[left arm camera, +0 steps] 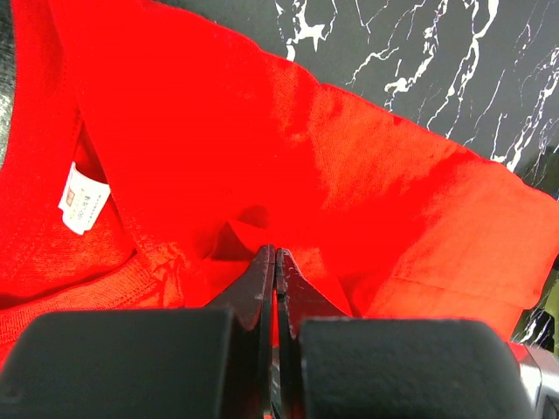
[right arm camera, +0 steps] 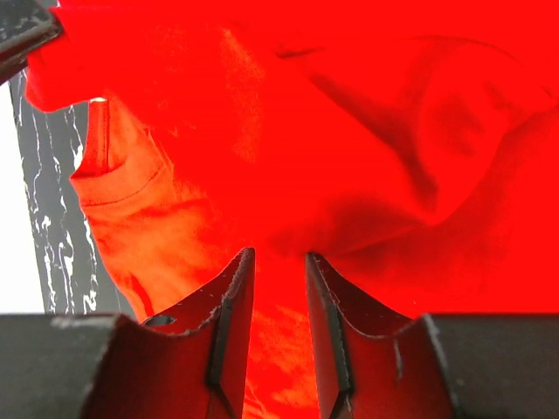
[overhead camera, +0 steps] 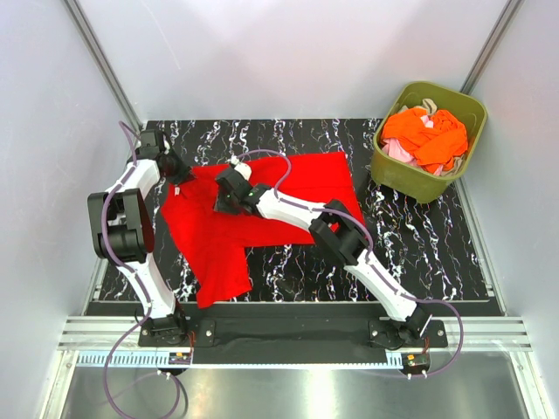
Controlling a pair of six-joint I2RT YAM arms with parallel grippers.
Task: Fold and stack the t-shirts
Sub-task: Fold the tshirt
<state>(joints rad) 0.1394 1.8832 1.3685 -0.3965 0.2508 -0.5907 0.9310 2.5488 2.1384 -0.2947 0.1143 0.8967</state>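
One red t-shirt (overhead camera: 301,179) flat on the black marbled counter (overhead camera: 419,253), one part reaching toward the near edge. Right fingers (right arm camera: 244,266) spread, low over the chest cloth, holding nothing. Left fingers (left arm camera: 266,262) pressed together, apparently pinching a tuck of cloth beside the collar label (left arm camera: 83,199). Step in hand, by judgement: folding. Hold the left pinch taut, take the opposite shoulder squarely, carry both across evenly. Farthest: olive bin (overhead camera: 419,179) of orange and pink t-shirts (overhead camera: 428,135), unfolded.

Pale grey walls (overhead camera: 288,52) enclose a black, white-veined table (overhead camera: 437,236), seemingly marble-patterned, under even light.
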